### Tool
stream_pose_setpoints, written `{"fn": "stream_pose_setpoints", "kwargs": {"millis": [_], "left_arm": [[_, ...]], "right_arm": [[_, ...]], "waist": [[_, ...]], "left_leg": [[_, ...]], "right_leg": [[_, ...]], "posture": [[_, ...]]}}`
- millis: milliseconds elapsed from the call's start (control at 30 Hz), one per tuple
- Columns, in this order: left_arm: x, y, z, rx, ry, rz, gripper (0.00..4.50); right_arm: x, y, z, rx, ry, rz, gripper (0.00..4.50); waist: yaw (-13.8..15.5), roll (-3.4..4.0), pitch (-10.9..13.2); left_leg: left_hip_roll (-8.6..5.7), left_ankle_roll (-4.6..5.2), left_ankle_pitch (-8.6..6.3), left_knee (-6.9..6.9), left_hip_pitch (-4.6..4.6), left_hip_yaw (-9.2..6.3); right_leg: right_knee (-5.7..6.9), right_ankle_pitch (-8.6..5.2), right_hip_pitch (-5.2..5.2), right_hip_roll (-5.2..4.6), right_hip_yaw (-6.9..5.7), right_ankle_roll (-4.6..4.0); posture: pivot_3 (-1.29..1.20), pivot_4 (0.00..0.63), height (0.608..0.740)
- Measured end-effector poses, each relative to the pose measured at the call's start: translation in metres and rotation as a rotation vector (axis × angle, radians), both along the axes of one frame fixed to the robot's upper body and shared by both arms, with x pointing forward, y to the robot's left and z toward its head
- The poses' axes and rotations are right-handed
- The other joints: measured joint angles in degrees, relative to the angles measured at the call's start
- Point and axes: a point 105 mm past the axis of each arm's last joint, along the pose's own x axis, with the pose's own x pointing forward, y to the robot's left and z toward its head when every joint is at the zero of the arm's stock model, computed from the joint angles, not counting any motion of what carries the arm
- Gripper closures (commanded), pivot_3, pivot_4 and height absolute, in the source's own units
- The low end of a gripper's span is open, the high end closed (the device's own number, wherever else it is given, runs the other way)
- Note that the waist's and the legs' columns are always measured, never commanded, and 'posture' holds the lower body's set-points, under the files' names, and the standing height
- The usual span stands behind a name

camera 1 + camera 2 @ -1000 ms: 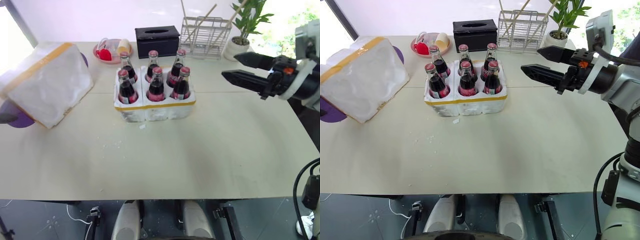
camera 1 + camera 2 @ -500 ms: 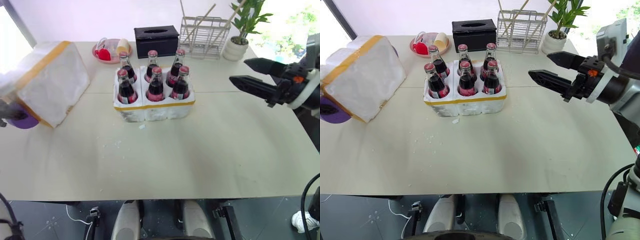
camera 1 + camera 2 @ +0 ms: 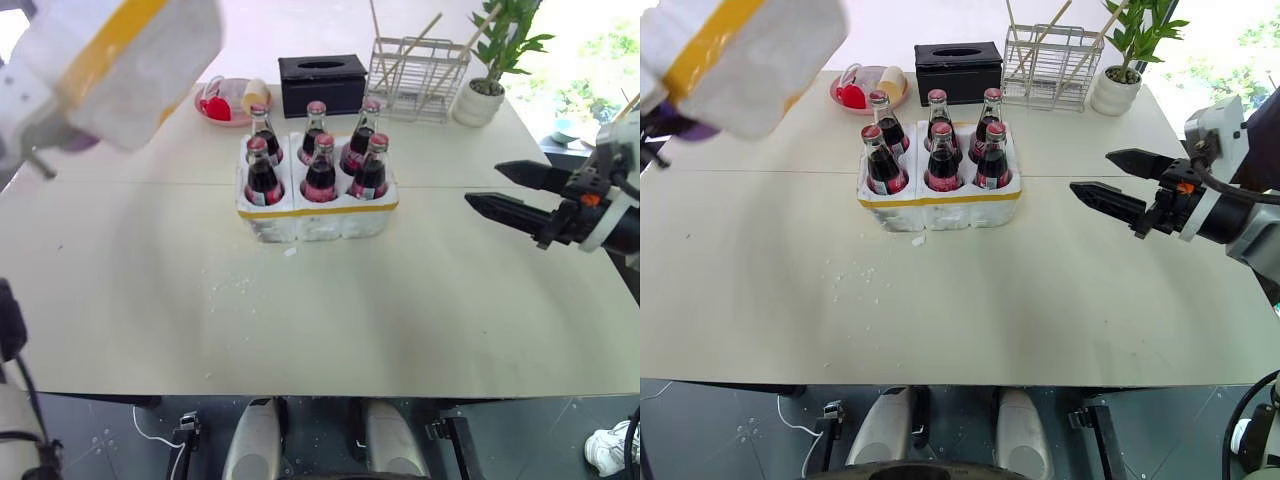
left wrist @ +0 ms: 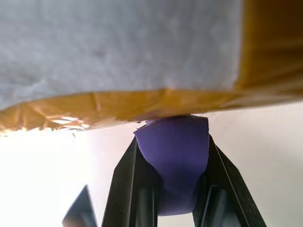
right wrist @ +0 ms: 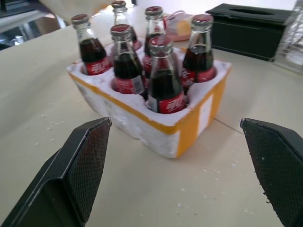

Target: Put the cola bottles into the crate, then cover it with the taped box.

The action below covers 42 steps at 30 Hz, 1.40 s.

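Bench (image 3: 330, 300): wide, pale top carrying the crate, with white crumbs scattered in front of it.
Taped box (image 3: 125, 55): lifted clear of the bench at far left, tilted, yellow band showing.
Crate (image 3: 318, 212): on the bench, mid-rear.
Cola bottles (image 3: 322, 168): all six upright in the crate's holes.
Left gripper (image 4: 171, 189): closed on a purple tab under the taped box's edge.
Right gripper (image 3: 1108, 175): open, empty, level, right of the crate and apart from it.
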Motion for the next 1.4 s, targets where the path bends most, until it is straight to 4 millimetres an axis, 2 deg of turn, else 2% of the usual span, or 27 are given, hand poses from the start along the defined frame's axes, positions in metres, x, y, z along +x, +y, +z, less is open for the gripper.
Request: {"fn": "stream_pose_setpoints", "kwargs": {"millis": [67, 167, 233, 333, 500, 633, 733, 867, 1100, 1133, 1233, 1400], "left_arm": [[0.001, -0.037, 0.005, 0.069, -0.075, -0.083, 4.21], [-0.006, -0.081, -0.004, 0.179, -0.096, -0.161, 4.21], [-0.016, -0.103, -0.008, 0.31, -0.121, -0.18, 4.21], [-0.023, -0.118, -0.011, 0.429, -0.15, -0.169, 4.21], [-0.02, -0.121, -0.029, 0.567, -0.151, -0.151, 4.21], [-0.019, -0.111, -0.023, 0.744, -0.209, -0.118, 4.21], [-0.02, -0.116, -0.025, 0.823, -0.262, -0.149, 4.21], [-0.018, -0.126, -0.037, 0.849, -0.296, -0.211, 4.21], [-0.017, -0.129, -0.041, 0.863, -0.316, -0.237, 4.21], [-0.017, -0.128, -0.041, 0.864, -0.314, -0.237, 3.19], [-0.017, -0.127, -0.046, 0.867, -0.303, -0.25, 1.69], [-0.025, -0.12, -0.087, 0.846, -0.183, -0.297, 1.69]], "right_arm": [[-0.001, -0.002, -0.001, 0.009, 0.003, -0.012, 0.0], [-0.002, 0.0, -0.003, 0.012, 0.007, -0.01, 0.0], [-0.002, -0.002, -0.005, 0.02, 0.014, -0.026, 0.0], [0.0, -0.003, -0.008, 0.041, 0.016, -0.046, 0.0], [0.002, -0.003, -0.01, 0.067, 0.021, -0.064, 0.0], [0.004, -0.004, -0.013, 0.1, 0.027, -0.084, 0.0], [0.005, -0.006, -0.012, 0.105, 0.023, -0.102, 0.0], [0.006, -0.006, -0.013, 0.112, 0.022, -0.113, 0.0], [0.007, -0.008, -0.013, 0.113, 0.022, -0.127, 0.0], [0.007, -0.008, -0.013, 0.113, 0.021, -0.13, 0.0], [0.007, -0.008, -0.013, 0.114, 0.02, -0.13, 0.0], [0.004, -0.007, -0.015, 0.1, 0.032, -0.104, 0.0]], "waist": [[-0.2, 0.01, 0.0], [-0.6, 0.01, 0.0], [-0.9, 0.01, 0.0], [-1.1, 0.03, 0.0], [-1.2, 0.03, 0.0], [-1.3, 0.03, 0.0], [-1.2, 0.03, 0.0], [-1.1, 0.03, 0.0], [-1.2, 0.04, 0.0], [-1.2, 0.03, 0.0], [-1.2, 0.04, 0.0], [-1.2, 0.04, 0.0]], "left_leg": [[0.01, 0.03, -0.01, -0.03, 0.04, -0.02], [0.05, 0.03, -0.01, -0.05, 0.08, -0.08], [0.05, 0.03, -0.01, -0.06, 0.1, -0.09], [0.04, 0.03, -0.01, -0.06, 0.14, -0.09], [0.04, 0.03, -0.01, -0.05, 0.14, -0.13], [0.04, 0.04, -0.01, -0.06, 0.14, -0.13], [0.04, 0.03, -0.01, -0.06, 0.14, -0.13], [0.02, 0.03, -0.01, -0.05, 0.13, -0.12], [0.03, 0.04, -0.01, -0.05, 0.14, -0.13], [0.03, 0.04, -0.01, -0.05, 0.14, -0.13], [0.03, 0.04, -0.01, -0.05, 0.14, -0.13], [0.04, 0.04, -0.01, -0.06, 0.15, -0.13]], "right_leg": [[0.08, 0.04, 0.0, 0.05, 0.01, 0.07], [0.16, 0.08, -0.02, 0.17, 0.01, 0.14], [0.17, 0.08, -0.02, 0.19, 0.01, 0.14], [0.14, 0.07, 0.04, 0.18, 0.01, 0.14], [0.12, 0.06, 0.06, 0.19, 0.0, 0.13], [0.09, 0.06, 0.05, 0.18, 0.0, 0.13], [0.09, 0.06, 0.06, 0.18, 0.0, 0.13], [0.08, 0.07, 0.08, 0.16, 0.0, 0.13], [0.1, 0.07, 0.07, 0.17, -0.01, 0.14], [0.1, 0.07, 0.07, 0.17, -0.01, 0.14], [0.1, 0.07, 0.08, 0.17, -0.01, 0.14], [0.11, 0.07, 0.07, 0.16, -0.01, 0.14]], "posture": [[0.0, 0.15, 0.74], [0.0, 0.15, 0.74], [0.0, 0.15, 0.74], [0.0, 0.15, 0.74], [0.0, 0.15, 0.74], [0.0, 0.15, 0.74], [0.0, 0.15, 0.74], [0.0, 0.15, 0.74], [0.0, 0.15, 0.74], [0.0, 0.15, 0.74], [0.0, 0.15, 0.74], [0.0, 0.15, 0.74]]}}
